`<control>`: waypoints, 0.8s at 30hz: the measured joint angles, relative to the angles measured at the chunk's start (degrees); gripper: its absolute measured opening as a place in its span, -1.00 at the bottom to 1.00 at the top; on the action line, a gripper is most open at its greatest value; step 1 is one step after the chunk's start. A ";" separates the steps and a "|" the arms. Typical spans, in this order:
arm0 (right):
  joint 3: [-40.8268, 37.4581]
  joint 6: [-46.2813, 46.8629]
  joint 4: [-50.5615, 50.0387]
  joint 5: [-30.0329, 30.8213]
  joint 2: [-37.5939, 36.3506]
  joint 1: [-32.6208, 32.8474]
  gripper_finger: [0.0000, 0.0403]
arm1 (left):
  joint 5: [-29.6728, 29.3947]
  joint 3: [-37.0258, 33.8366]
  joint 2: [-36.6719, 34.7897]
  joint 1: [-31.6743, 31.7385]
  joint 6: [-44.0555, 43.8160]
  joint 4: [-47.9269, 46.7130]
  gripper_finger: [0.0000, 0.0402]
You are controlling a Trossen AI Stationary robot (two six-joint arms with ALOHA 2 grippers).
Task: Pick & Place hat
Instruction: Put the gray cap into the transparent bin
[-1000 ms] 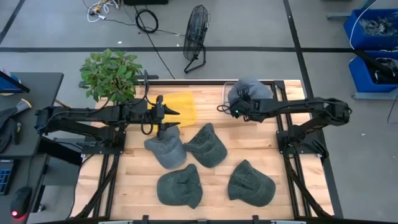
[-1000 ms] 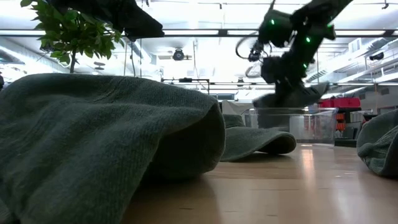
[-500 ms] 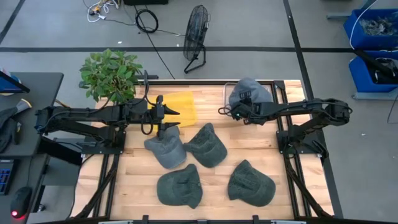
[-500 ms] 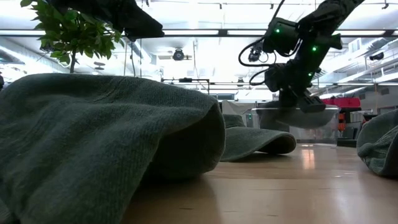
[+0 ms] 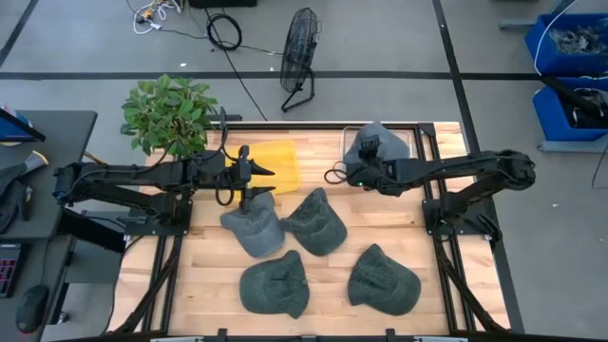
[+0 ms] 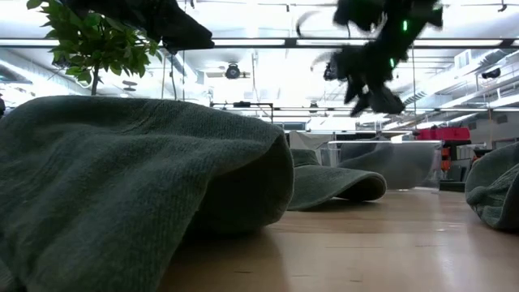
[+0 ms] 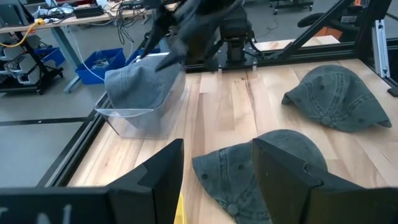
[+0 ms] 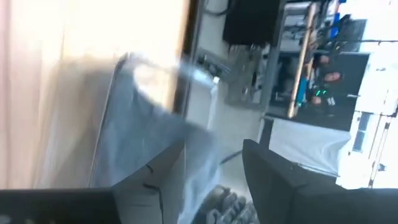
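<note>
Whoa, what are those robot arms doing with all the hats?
The robot is putting grey hats away in a clear bin at the table's far right corner. One hat already lies in the bin. The right end effector is open and empty, just above the bin. The left end effector, also open, hangs above another hat. Three more hats wait on the wooden table, and a yellow cloth lies near the left arm.

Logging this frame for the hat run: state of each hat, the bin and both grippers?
Grey hat in the clear plastic bin: released, lying inside.
Clear plastic bin: upright, holding one hat.
Four grey-green hats on the wooden table: loose, not yet picked.
Right gripper: open, empty, above the bin.
Left gripper: open, empty, above a table hat.
</note>
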 joint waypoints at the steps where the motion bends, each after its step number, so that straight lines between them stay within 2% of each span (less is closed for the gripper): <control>1: 2.21 1.72 -1.83 -0.33 0.00 1.28 -0.20 | 0.00 0.00 0.00 -0.02 -0.38 0.08 -0.04; 4: 8.18 8.28 -6.38 -5.80 0.00 4.27 -0.23 | 0.01 0.04 -0.02 -0.04 -3.14 0.59 -0.04; 7: 12.64 14.81 -10.18 -16.95 0.00 6.12 -0.25 | 0.02 0.04 -0.02 -0.04 -4.31 -0.23 -0.04; 11: 14.09 19.52 -10.42 -31.58 0.00 8.29 -0.23 | 0.03 0.04 -0.02 -0.04 -5.16 -2.81 -0.04; 14: 13.44 22.03 -10.12 -38.93 0.00 10.25 -0.17 | 0.04 0.04 -0.02 -0.32 -8.33 -5.82 -0.04; 17: 11.70 26.30 -10.09 -41.10 0.00 12.34 -0.07 | 0.01 0.04 -0.02 -1.72 -11.22 -9.79 -0.04; 24: 8.03 31.60 -9.65 -38.46 0.01 15.33 0.14 | 0.09 0.04 0.97 -8.98 -26.01 -18.15 -0.04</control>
